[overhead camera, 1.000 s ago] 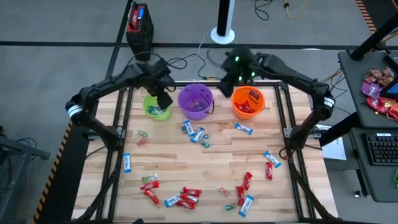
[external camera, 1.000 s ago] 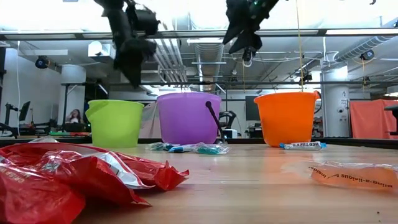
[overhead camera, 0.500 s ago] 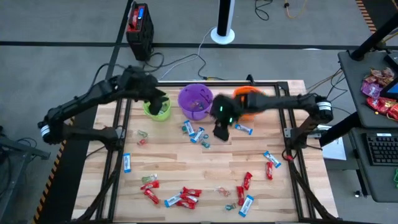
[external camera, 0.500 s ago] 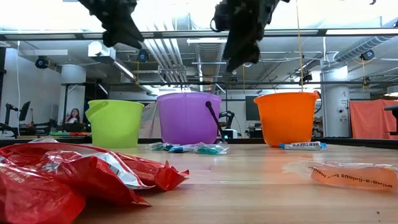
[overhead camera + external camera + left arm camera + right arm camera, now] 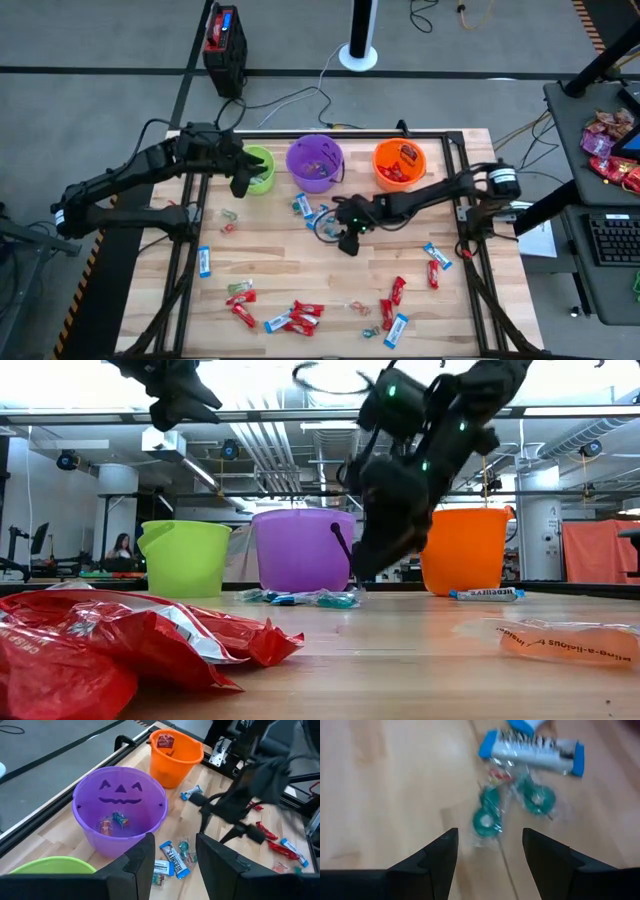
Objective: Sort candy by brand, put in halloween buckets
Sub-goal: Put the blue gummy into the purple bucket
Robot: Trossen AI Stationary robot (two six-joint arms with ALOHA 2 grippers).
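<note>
1. On the desk (image 5: 280, 280), green ring candies (image 5: 492, 817) are lying flat, just ahead of the right gripper (image 5: 490, 847), its jaws standing apart.
2. Beyond them, a blue-and-white bar (image 5: 535, 747) is lying crosswise to the jaws.
3. Beside the green bucket (image 5: 258, 168), the left gripper (image 5: 240, 185) is hovering, jaws apart, empty.

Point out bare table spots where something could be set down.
Bare wood lies between the blue candy at left and the right gripper, and between the orange bucket and another blue candy. Crowded: below the purple bucket.

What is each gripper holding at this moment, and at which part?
Nothing is held. The right gripper is open above the green clear-wrapped candies. The left gripper is open and empty near the lime green bucket.
</note>
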